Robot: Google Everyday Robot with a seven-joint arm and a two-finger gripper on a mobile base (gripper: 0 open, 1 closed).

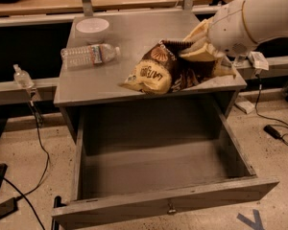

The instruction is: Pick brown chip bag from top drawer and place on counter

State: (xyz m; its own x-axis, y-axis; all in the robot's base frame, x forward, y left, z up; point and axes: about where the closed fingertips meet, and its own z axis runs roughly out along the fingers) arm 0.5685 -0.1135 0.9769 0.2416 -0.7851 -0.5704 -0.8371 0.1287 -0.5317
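The brown chip bag, dark brown with pale yellow ends, is held over the front right part of the grey counter. My gripper is shut on the bag's right end, coming in from the right on the white arm. I cannot tell whether the bag touches the counter top. The top drawer is pulled wide open below and shows nothing inside; its small metal knob is on the front panel.
A clear water bottle lies on the counter's left side, with a white bowl behind it. Light wooden tabletops run along the back. Cables lie on the floor left and right of the cabinet.
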